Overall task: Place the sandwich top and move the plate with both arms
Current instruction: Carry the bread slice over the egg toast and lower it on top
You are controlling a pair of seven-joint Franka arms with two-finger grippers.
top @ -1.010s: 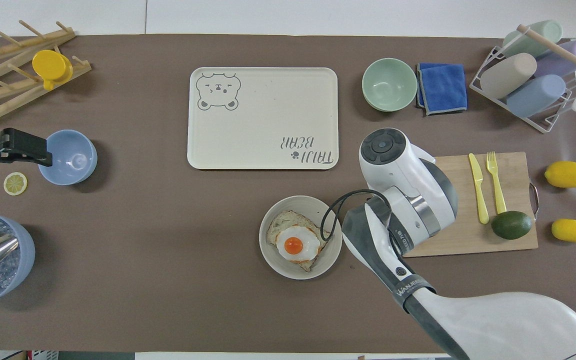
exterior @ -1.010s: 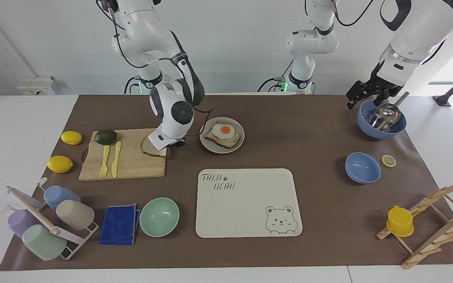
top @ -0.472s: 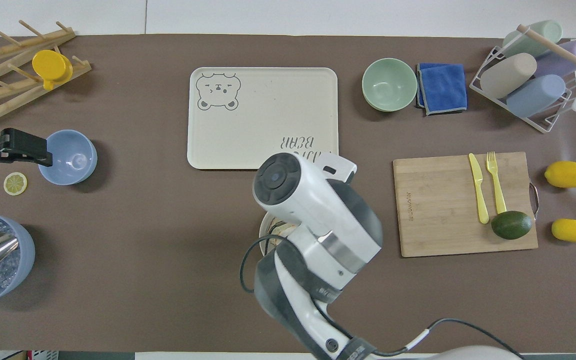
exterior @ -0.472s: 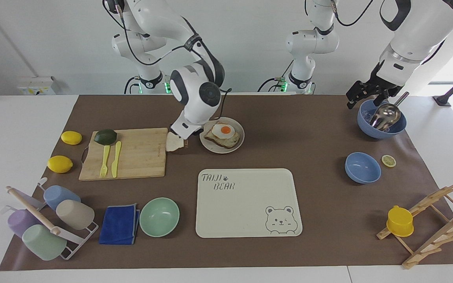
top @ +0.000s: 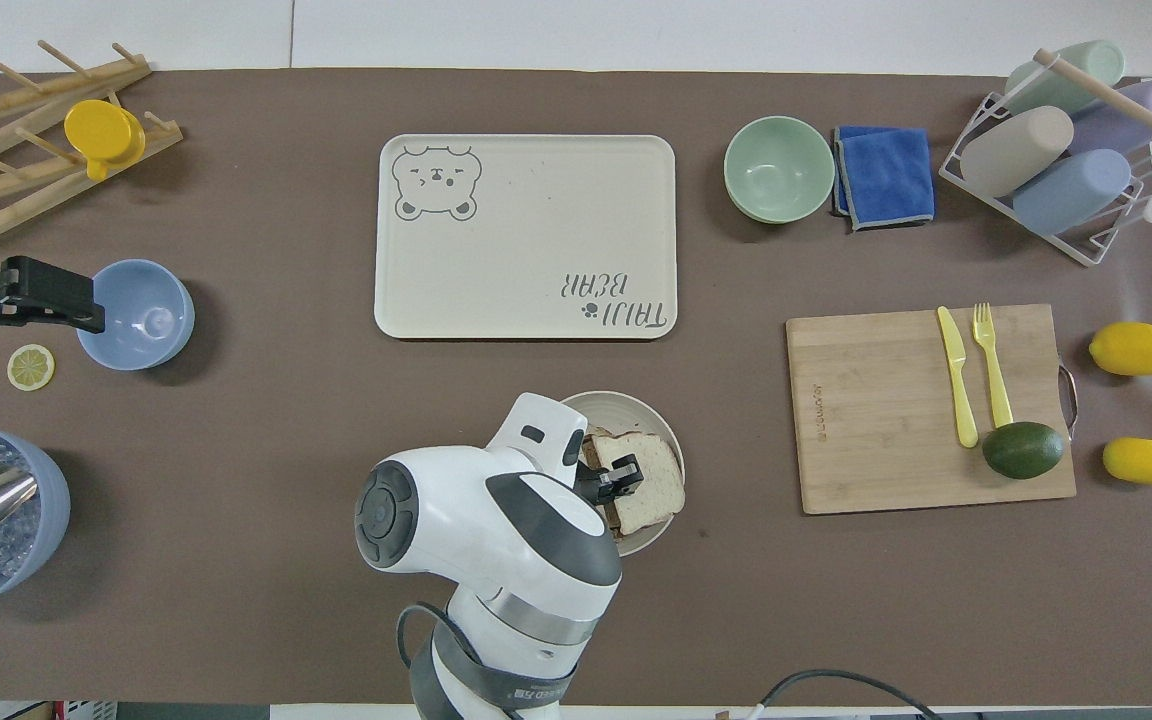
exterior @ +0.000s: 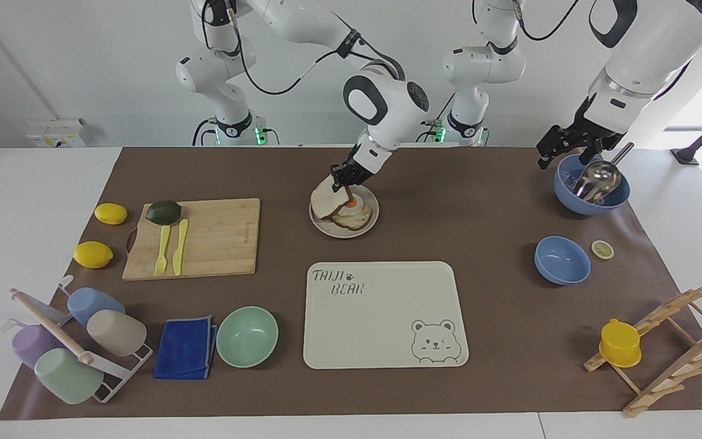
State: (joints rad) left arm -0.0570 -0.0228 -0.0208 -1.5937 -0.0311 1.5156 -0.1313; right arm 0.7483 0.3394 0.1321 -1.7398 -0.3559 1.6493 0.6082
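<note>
My right gripper [exterior: 343, 182] is shut on the sandwich top [exterior: 325, 200], a plain bread slice. It holds the slice tilted over the plate [exterior: 370, 227]. On the plate lies the toast with the fried egg [exterior: 356, 213], partly covered by the slice. In the overhead view the right gripper [top: 621, 475] sits on the sandwich top [top: 654, 470] above the plate [top: 626, 403]. I cannot tell whether the slice touches the egg. My left gripper [exterior: 561, 146] waits in the air by the small blue bowl.
The bear tray [exterior: 386, 314] lies farther from the robots than the plate. The cutting board [exterior: 195, 238] with fork, knife and avocado lies toward the right arm's end. A small blue bowl [exterior: 562, 260], a lemon slice [exterior: 602, 249], a mint bowl [exterior: 247, 336] and a blue cloth [exterior: 185, 347] are also on the mat.
My right gripper lifted the sandwich top off the cutting board and carried it sideways to over the plate. The left arm has not moved.
</note>
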